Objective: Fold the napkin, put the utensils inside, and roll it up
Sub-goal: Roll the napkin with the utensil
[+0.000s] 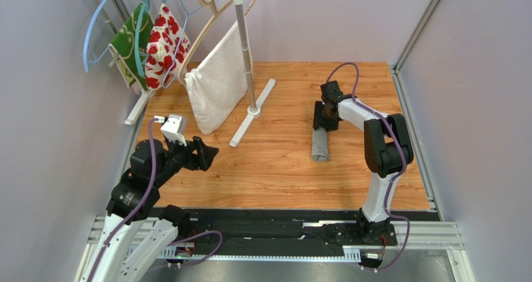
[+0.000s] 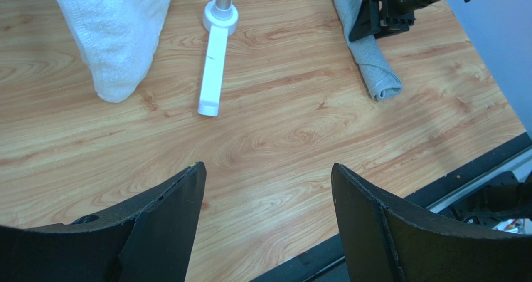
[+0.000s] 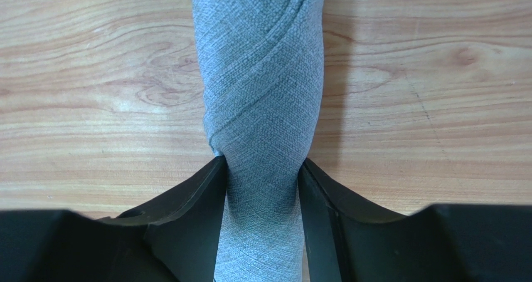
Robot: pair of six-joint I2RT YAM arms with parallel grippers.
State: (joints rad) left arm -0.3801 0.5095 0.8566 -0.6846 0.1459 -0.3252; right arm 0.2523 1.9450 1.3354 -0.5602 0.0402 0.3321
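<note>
The grey napkin (image 1: 320, 146) lies rolled into a tight tube on the wooden table, right of centre; it also shows in the left wrist view (image 2: 368, 54). My right gripper (image 1: 325, 121) sits over the roll's far end. In the right wrist view its two fingers press both sides of the napkin (image 3: 265, 95), which narrows between them at the gripper (image 3: 262, 163). The utensils are hidden. My left gripper (image 1: 209, 154) hovers at the left, far from the roll, and stands wide open (image 2: 268, 170) with only bare wood between its fingers.
A white rack pole (image 1: 243, 45) with a long foot (image 1: 253, 113) stands at the back left. A white towel (image 1: 215, 88) hangs from it to the table. Hangers hold a red-flowered cloth (image 1: 163, 42) and a green one (image 1: 128, 45). A black rail (image 1: 268, 223) runs along the near edge.
</note>
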